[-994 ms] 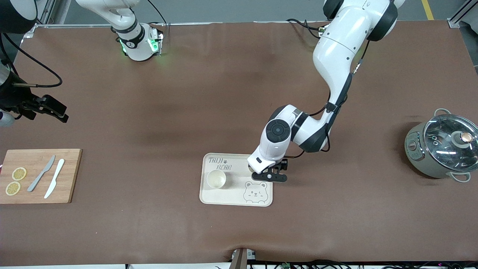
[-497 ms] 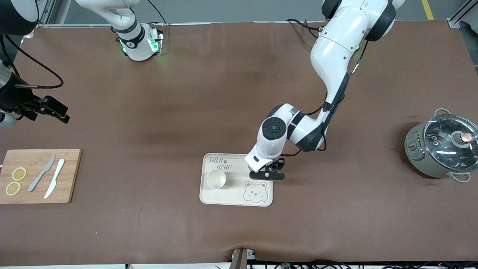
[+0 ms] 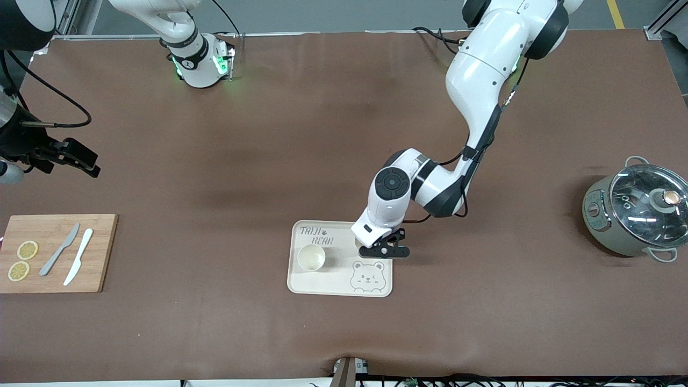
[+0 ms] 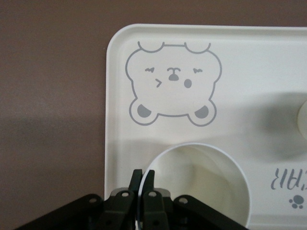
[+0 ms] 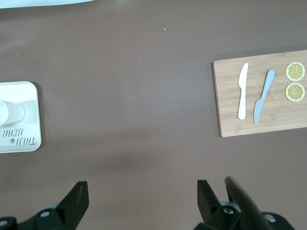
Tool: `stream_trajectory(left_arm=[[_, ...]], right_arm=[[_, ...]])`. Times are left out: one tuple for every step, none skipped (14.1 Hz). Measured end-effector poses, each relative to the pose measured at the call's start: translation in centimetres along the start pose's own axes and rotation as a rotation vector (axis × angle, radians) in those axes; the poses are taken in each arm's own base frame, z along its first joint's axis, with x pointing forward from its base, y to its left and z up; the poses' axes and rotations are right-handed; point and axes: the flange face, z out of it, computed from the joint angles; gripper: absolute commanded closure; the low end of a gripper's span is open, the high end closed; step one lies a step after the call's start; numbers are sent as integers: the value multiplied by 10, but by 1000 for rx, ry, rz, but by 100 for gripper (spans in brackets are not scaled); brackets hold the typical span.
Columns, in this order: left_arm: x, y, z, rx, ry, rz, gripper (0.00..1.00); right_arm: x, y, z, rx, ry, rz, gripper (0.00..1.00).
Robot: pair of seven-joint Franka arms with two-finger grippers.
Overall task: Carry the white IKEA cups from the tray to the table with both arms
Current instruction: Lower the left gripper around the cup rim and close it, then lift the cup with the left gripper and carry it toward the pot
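Note:
One white cup [image 3: 311, 257] stands upright on the cream bear tray [image 3: 333, 282], toward the right arm's end. My left gripper [image 3: 382, 249] is over the tray's other end, farther from the front camera than the bear drawing. In the left wrist view the left gripper [image 4: 143, 173] is shut on the rim of the second white cup [image 4: 201, 182], low over the tray [image 4: 249, 72]. I cannot tell whether that cup touches the tray. My right gripper [image 3: 80, 161] waits open and empty over bare table; it also shows in its own wrist view [image 5: 141, 191].
A wooden cutting board [image 3: 54, 279] with two knives and two lemon slices lies at the right arm's end. A grey pot with a glass lid [image 3: 634, 215] stands at the left arm's end. The right wrist view shows the tray [image 5: 19, 139] and board [image 5: 268, 120].
My left gripper has come down a little over the tray and closed on the rim of its cup. The right arm has barely moved.

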Motion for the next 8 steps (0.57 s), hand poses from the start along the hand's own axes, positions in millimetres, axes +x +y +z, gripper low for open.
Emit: stream_trajectory(left_arm=[[0,0,0,0,0,-1,100],[0,0,0,-1,2,-1,100],[2,0,-2,-3,6,-2,100],[4,-1,-5,-6,12,-5,100],[8,-2,-9,-9,20,-9,100],[12,-5,-13,-11,27,-14,100],[14,-7,-18,-13,32,-18,100],[18,-10,-25,-15,38,-22,100]], right_arm=[[0,0,0,0,0,0,0],[0,0,0,0,-1,0,0],[0,0,0,0,-1,0,0],[0,0,0,0,-1,0,0],[0,0,0,0,-1,0,0],[0,0,0,0,-1,0,0],[0,0,1,0,-1,0,0],[0,0,1,0,-1,0,0]])
